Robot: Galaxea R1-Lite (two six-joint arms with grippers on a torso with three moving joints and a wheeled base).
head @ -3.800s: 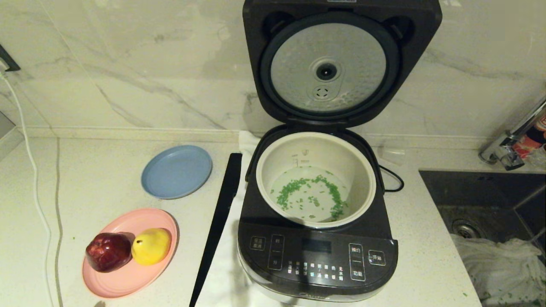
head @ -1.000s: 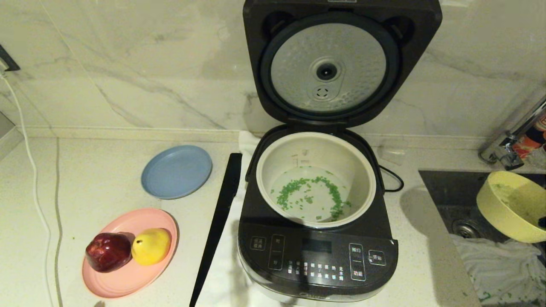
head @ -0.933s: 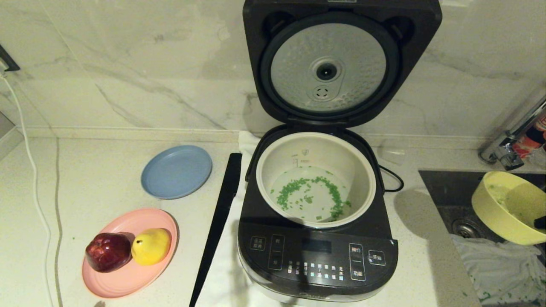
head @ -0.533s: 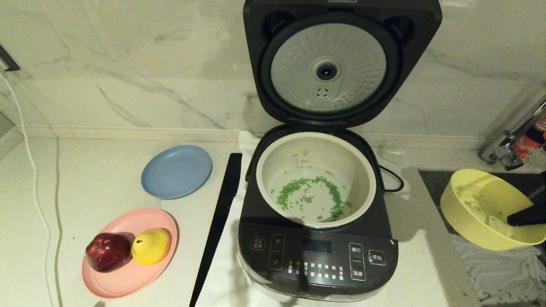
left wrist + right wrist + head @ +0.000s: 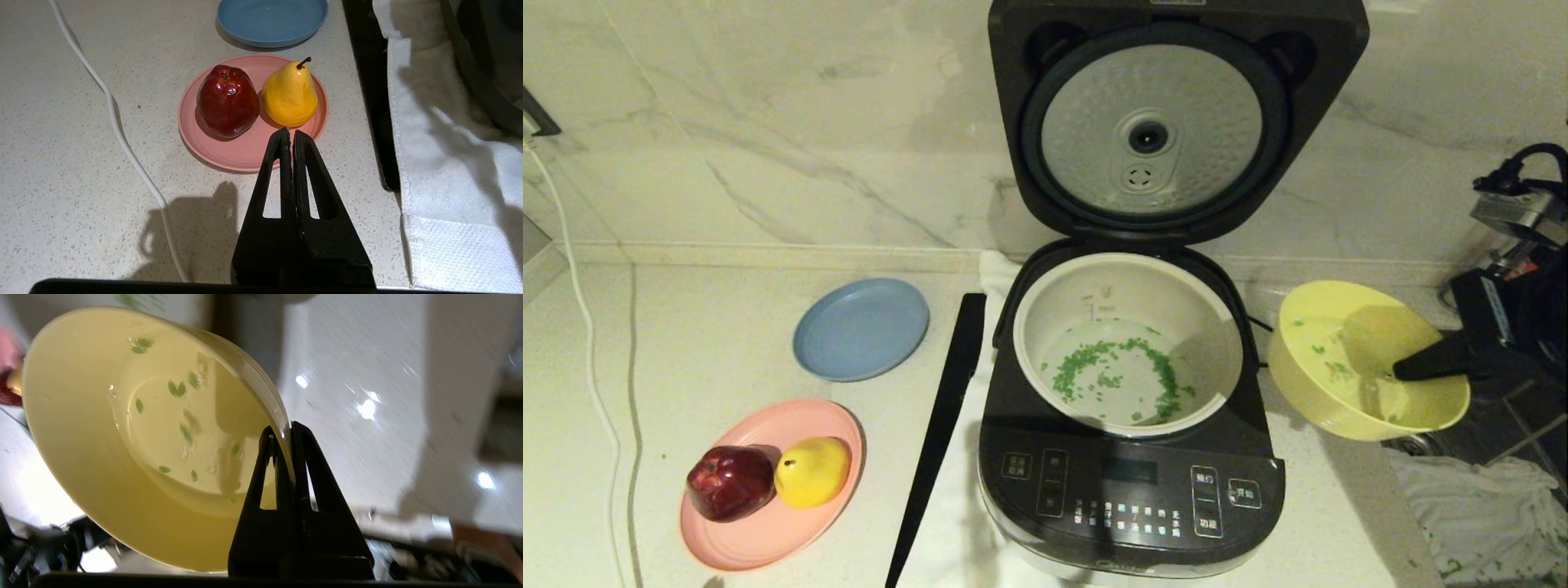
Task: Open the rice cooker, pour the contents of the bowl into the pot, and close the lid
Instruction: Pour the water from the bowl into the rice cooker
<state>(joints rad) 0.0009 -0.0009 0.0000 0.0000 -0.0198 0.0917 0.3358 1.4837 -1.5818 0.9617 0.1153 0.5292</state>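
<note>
Right gripper (image 5: 286, 435) pinching pale-yellow bowl (image 5: 1364, 359) by its right rim, held just right of rice cooker (image 5: 1131, 490). Cream pot (image 5: 1205, 327) directly left, lid (image 5: 1176, 122) raised. Few green bits (image 5: 176, 388) left, seemingly wet. Left gripper (image 5: 291, 134) pressed together, idle.

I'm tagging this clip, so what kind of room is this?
Most likely a home kitchen: a rice cooker stands open on a speckled counter against a marble-look wall, with a sink at the robot's right.
</note>
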